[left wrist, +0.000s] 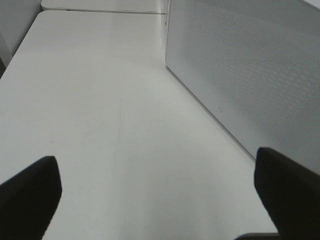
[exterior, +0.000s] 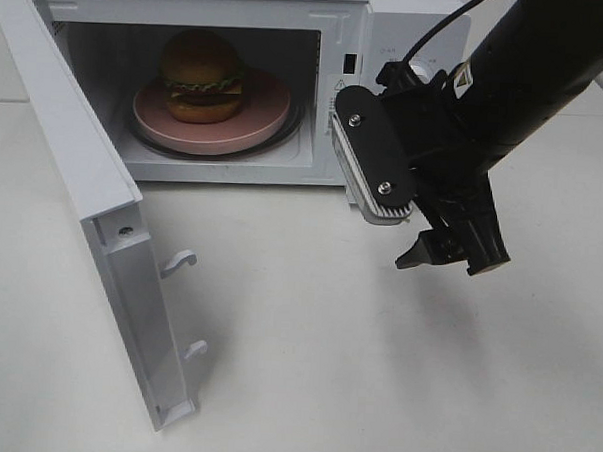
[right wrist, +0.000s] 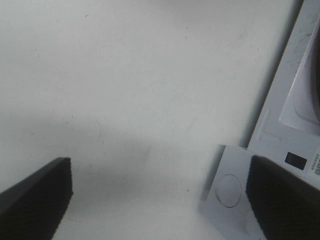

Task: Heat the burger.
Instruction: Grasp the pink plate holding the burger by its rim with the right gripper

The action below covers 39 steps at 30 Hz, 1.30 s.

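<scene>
OVEN LOADED, DOOR AJAR: A round burger [exterior: 201, 74] with a glossy golden-brown bun, green lettuce frill and dark patty sits on a pink round plate [exterior: 266, 114] inside the white box microwave [exterior: 342, 38] at the 11 o'clock side of the white bench [exterior: 306, 356]. The burger rides roughly in the middle of the plate. The oven's white door [exterior: 79, 166] stands swung wide, its free edge pointing out to 7 o'clock, with two white latch hooks [exterior: 180, 263] showing on its inner face.

With the food in place, the job from here looks like shutting that door and starting the heat, and that is where it could slip. A push landing near the hinge rather than the free edge could shove the whole light oven across the smooth bench instead of swinging the door. A soft or glancing push could leave the hooks short of their slots, so the oven never starts. A hard slam could jolt the tall burger over on its plate. The black right arm also hangs close to the oven's front at 3 o'clock and could clip it on any wide sweep.

The right claw [exterior: 450, 255] hangs above bare bench, fingers spread wide, holding and touching nothing. The left claw [left wrist: 155, 165], out of the overhead view, is spread just as wide and empty, low over the bench beside the outer face of the oven's open door.
</scene>
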### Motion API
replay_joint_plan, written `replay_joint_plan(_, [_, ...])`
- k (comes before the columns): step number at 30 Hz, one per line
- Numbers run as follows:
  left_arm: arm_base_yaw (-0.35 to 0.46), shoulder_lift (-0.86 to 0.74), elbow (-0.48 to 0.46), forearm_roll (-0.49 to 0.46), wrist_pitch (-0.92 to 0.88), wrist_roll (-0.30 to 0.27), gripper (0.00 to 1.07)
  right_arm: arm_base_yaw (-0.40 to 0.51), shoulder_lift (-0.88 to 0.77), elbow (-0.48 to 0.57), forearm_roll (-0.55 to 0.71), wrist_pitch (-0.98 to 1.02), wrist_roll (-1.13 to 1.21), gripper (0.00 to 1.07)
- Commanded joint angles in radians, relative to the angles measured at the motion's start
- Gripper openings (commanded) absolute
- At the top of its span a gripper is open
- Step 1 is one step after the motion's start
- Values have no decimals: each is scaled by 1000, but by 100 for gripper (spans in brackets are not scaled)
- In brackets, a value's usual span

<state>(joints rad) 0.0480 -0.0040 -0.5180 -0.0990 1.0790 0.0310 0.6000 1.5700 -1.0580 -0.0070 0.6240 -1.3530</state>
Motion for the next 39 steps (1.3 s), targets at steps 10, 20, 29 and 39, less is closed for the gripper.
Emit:
replay_joint_plan(10, [0, -8, 2, -5, -9, -1, 100, 67, 119, -136, -95, -55, 77, 93])
replay_joint_plan(20, [0, -8, 2, -5, -9, -1, 100, 67, 223, -246, -110, -80, 77, 91])
replay_joint_plan(29, [0, -8, 2, -5, -9, -1, 100, 85, 332, -352, -139, -156, 138, 90])
replay_joint_plan(39, [0, -8, 2, -5, -9, -1, 100, 89, 462, -479, -160, -182, 174, 90])
